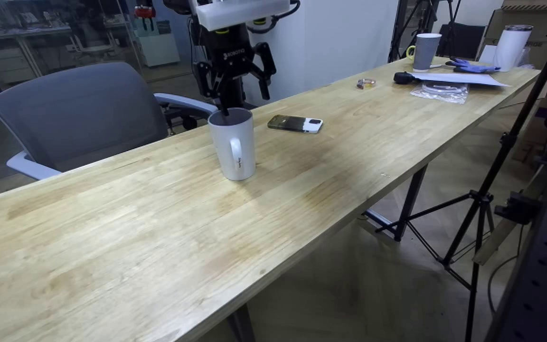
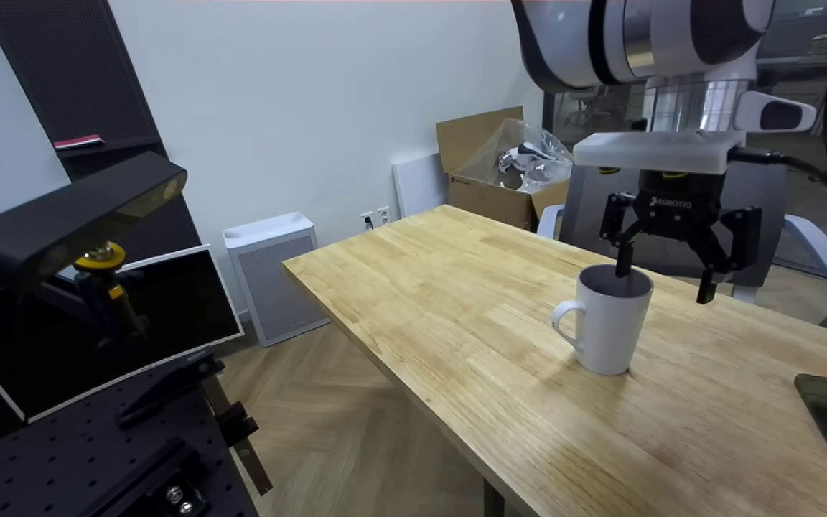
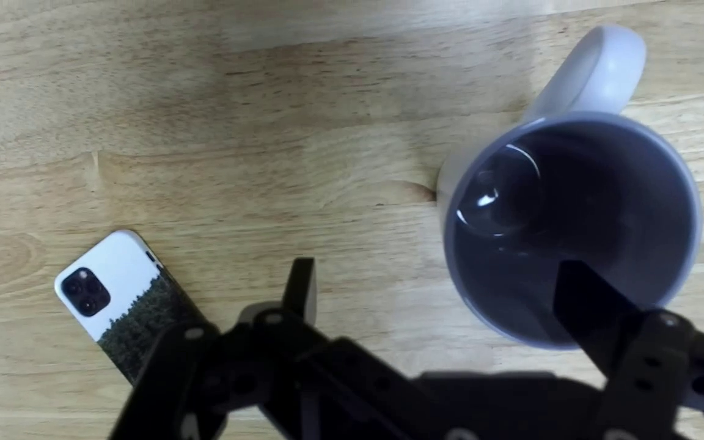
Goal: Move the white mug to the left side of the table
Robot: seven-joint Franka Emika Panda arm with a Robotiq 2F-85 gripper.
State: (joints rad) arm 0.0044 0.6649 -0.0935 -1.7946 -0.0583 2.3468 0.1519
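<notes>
The white mug (image 1: 223, 154) stands upright on the light wooden table (image 1: 112, 237). It shows small dark lettering near its handle in this exterior view. In an exterior view the mug (image 2: 611, 327) has its handle towards the table's near edge. My gripper (image 1: 246, 105) is open above the mug, with one finger in or over its mouth and the other outside, apart from it. The gripper (image 2: 665, 287) shows the same in an exterior view. In the wrist view the gripper's (image 3: 437, 269) right finger overlaps the mug's (image 3: 572, 201) dark inside. I cannot tell whether it touches the wall.
A phone (image 1: 296, 124) lies beside the mug. Farther along the table are a small ring-shaped item (image 1: 365, 84), papers (image 1: 461, 78), a grey cup (image 1: 426, 52) and a white tumbler (image 1: 512, 47). An office chair (image 1: 79, 118) stands at the table's far edge.
</notes>
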